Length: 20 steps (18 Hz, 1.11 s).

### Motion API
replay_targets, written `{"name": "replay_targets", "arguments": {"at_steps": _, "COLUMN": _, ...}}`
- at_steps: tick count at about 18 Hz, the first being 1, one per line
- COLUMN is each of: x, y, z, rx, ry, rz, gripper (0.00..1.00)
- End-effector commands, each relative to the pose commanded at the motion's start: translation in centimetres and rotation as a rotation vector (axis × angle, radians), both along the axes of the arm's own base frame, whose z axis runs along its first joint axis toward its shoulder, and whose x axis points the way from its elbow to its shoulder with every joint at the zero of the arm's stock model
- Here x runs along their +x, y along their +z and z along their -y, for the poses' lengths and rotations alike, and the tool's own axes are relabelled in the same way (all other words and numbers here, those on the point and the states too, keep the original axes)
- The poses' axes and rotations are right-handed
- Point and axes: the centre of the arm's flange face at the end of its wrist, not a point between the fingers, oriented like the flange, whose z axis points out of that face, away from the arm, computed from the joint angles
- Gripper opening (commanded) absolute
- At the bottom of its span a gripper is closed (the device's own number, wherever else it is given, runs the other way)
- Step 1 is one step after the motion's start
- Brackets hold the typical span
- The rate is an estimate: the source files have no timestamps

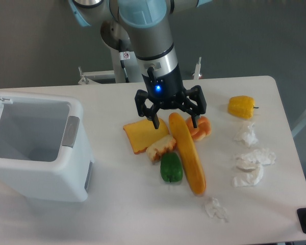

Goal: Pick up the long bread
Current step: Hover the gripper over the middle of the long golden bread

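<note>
The bread (187,153) lies flat on the table (117,214), running from just under the claw (175,121) down toward the near edge, its upper end between the toast (140,133) on one side and the bun (201,127) on the other, and its middle just beside the green pepper (171,167). A paler chunk of bread (160,148) sits between toast and loaf, close to or touching it; I cannot tell which. The claw hangs over the loaf's upper end with its fingers spread apart, one tip on either side of that end, and nothing is held. The tips are above table height, though by how much is not clear from this view. The loaf looks smooth and glossy, most likely a light, hollow plastic toy: stiff enough not to sag, but rounded and probably slippery, so a pinch near the tapered tip may squeeze it out or let the long free end droop and swing. A hold nearer the middle, across the narrow width, would balance better, though the pepper crowds that spot. At the present place the bun and toast leave little room for the fingers, so they could be nudged. A yellow pepper (241,106), crumpled tissues (252,161) and a white bin (35,148) lie well apart from the grasp.
</note>
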Motion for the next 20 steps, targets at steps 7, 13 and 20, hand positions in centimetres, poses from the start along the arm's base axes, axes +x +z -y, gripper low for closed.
{"name": "replay_targets", "arguments": {"at_steps": 7, "x": 0.0, "y": 0.2, "z": -0.2, "rx": 0.010, "ry": 0.004, "rz": 0.000, "gripper": 1.00}}
{"name": "replay_targets", "arguments": {"at_steps": 13, "x": -0.3, "y": -0.4, "z": -0.5, "rx": 0.016, "ry": 0.011, "rz": 0.008, "gripper": 1.00}}
{"name": "replay_targets", "arguments": {"at_steps": 20, "x": -0.6, "y": -2.2, "z": -0.9, "rx": 0.048, "ry": 0.029, "rz": 0.031, "gripper": 1.00}}
